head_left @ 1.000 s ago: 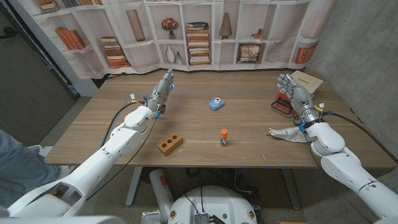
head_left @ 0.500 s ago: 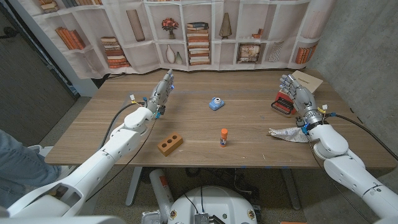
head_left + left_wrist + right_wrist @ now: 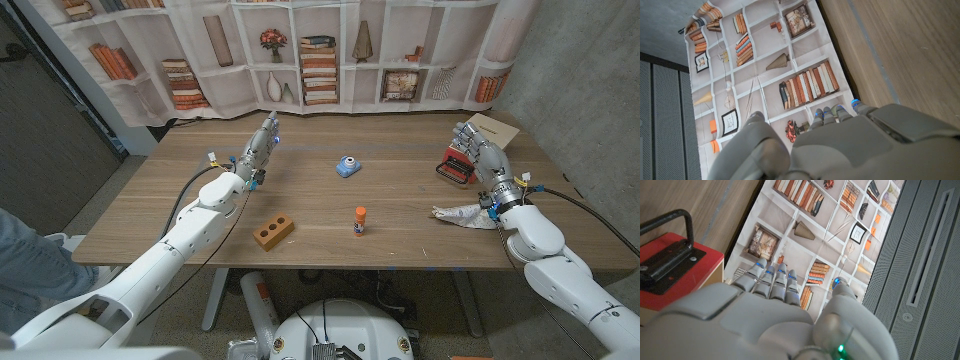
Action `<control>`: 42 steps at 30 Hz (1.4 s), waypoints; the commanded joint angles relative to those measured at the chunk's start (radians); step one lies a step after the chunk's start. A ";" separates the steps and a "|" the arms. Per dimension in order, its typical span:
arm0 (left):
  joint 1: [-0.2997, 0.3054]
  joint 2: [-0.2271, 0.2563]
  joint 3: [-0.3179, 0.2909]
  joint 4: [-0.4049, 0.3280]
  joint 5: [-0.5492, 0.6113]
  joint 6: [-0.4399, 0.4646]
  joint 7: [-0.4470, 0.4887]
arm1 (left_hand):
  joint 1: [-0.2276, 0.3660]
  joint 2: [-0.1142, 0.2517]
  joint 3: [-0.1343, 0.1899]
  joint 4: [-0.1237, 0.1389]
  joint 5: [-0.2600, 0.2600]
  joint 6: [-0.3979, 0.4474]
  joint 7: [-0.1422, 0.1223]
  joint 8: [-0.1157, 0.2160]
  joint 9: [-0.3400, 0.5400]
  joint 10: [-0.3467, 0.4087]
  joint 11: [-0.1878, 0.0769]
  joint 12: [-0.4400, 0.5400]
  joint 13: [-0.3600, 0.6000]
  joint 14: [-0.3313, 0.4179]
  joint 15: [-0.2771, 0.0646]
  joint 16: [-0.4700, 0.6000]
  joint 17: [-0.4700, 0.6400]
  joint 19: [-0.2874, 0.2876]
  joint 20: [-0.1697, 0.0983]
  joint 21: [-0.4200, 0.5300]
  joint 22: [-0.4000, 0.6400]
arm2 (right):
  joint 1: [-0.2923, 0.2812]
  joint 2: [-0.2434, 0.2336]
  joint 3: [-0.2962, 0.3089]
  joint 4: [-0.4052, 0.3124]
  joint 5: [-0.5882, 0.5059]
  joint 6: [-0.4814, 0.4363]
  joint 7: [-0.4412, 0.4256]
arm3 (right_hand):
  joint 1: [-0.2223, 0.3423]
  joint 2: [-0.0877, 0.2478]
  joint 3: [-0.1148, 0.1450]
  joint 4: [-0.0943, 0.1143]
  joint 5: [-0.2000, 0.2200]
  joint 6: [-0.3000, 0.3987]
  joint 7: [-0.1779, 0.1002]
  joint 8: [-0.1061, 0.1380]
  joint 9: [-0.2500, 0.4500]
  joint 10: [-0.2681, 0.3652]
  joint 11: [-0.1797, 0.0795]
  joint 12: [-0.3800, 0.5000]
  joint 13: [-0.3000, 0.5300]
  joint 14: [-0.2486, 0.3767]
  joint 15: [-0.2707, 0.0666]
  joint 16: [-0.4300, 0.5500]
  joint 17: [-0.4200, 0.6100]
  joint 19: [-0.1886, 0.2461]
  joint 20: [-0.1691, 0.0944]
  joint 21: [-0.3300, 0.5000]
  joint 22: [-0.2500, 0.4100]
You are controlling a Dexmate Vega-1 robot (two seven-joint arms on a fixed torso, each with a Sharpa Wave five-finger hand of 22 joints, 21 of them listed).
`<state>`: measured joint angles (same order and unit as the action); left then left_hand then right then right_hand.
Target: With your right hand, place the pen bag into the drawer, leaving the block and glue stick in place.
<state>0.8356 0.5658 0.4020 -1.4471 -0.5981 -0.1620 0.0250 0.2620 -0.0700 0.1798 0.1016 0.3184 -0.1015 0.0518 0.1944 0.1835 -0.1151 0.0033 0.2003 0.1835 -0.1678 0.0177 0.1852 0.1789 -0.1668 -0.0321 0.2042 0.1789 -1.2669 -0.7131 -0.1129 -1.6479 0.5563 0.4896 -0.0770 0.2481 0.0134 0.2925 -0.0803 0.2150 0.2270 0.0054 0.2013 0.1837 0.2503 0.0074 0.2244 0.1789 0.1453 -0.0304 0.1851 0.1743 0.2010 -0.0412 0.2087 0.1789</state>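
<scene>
The pen bag (image 3: pixel 461 212), a crumpled grey-white pouch, lies near the table's right front, just beside my right wrist. My right hand (image 3: pixel 479 153) is raised with its fingers straight and close together, holding nothing, next to the red drawer (image 3: pixel 451 169) with a black handle. In the right wrist view the drawer (image 3: pixel 675 270) sits just to the left of my right hand (image 3: pixel 765 315). The brown block (image 3: pixel 272 231) and the orange glue stick (image 3: pixel 360 221) stand toward the front middle. My left hand (image 3: pixel 262 144) stretches out empty over the table's left half.
A small blue object (image 3: pixel 347 166) sits mid-table. A tan box (image 3: pixel 497 127) lies behind the drawer at the far right corner. A bookshelf-print curtain (image 3: pixel 330 50) hangs behind the table (image 3: pixel 400 190). A person's leg (image 3: pixel 25 260) shows at the left edge.
My right hand has drifted slightly to the right beside the red drawer. The left arm and the objects have stayed still.
</scene>
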 commanded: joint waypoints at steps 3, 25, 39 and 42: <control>-0.002 0.000 0.007 -0.011 0.007 0.007 0.002 | 0.005 0.005 -0.003 0.001 0.000 0.003 -0.001 0.005 0.004 0.005 0.001 0.006 0.004 -0.007 0.000 0.002 0.002 -0.056 -0.027 0.000 0.005 | -0.050 -0.001 0.029 -0.022 -0.020 0.024 -0.012 | 0.012 0.000 0.001 -0.002 0.009 0.010 -0.001 0.003 0.005 0.012 0.003 0.006 0.005 0.010 0.004 0.004 0.004 0.012 -0.035 0.003 0.005; 0.039 0.018 -0.009 -0.062 -0.001 0.015 0.027 | 0.008 0.008 -0.009 0.000 -0.001 0.004 -0.002 0.005 0.004 0.006 -0.002 0.006 0.004 -0.007 0.000 0.002 0.002 -0.056 -0.025 0.000 0.005 | -0.122 -0.013 0.086 -0.067 -0.057 0.000 -0.048 | 0.012 0.002 0.000 -0.004 0.010 0.016 -0.005 0.003 0.005 0.015 -0.003 0.005 0.005 0.013 0.003 0.002 0.005 0.015 -0.033 0.002 0.005; 0.027 0.021 -0.008 -0.054 -0.003 0.019 0.015 | 0.010 0.010 -0.012 -0.001 -0.001 0.006 -0.001 0.005 0.004 0.008 -0.001 0.006 0.004 -0.005 0.000 0.002 0.002 -0.057 -0.023 -0.001 0.005 | -0.161 -0.004 0.111 -0.098 -0.080 -0.014 -0.069 | 0.012 0.002 0.000 -0.006 0.010 0.018 -0.005 0.002 0.005 0.015 -0.002 0.003 0.006 0.015 0.003 0.002 0.005 0.016 -0.033 0.001 0.005; 0.025 0.022 -0.008 -0.051 -0.004 0.020 0.012 | 0.010 0.011 -0.012 -0.001 -0.001 0.006 -0.001 0.005 0.004 0.007 0.000 0.005 0.004 -0.005 0.000 0.002 0.002 -0.057 -0.023 -0.001 0.005 | -0.170 0.000 0.116 -0.104 -0.086 -0.013 -0.072 | 0.012 0.002 0.000 -0.006 0.009 0.017 -0.005 0.002 0.005 0.016 -0.001 0.003 0.006 0.015 0.003 0.002 0.005 0.016 -0.033 0.001 0.005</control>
<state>0.8694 0.5847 0.3938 -1.5044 -0.5989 -0.1485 0.0475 0.2666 -0.0655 0.1709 0.1007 0.3184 -0.1016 0.0517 0.1943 0.1835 -0.1116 -0.0002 0.2003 0.1835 -0.1677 0.0177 0.1852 0.1789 -0.1668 -0.0321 0.2041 0.1788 -1.4064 -0.7241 -0.0160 -1.7296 0.4897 0.4803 -0.1338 0.2481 0.0134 0.2926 -0.0802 0.2150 0.2324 -0.0001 0.2013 0.1837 0.2591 0.0091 0.2244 0.1789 0.1503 -0.0251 0.1852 0.1743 0.2104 -0.0397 0.2087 0.1790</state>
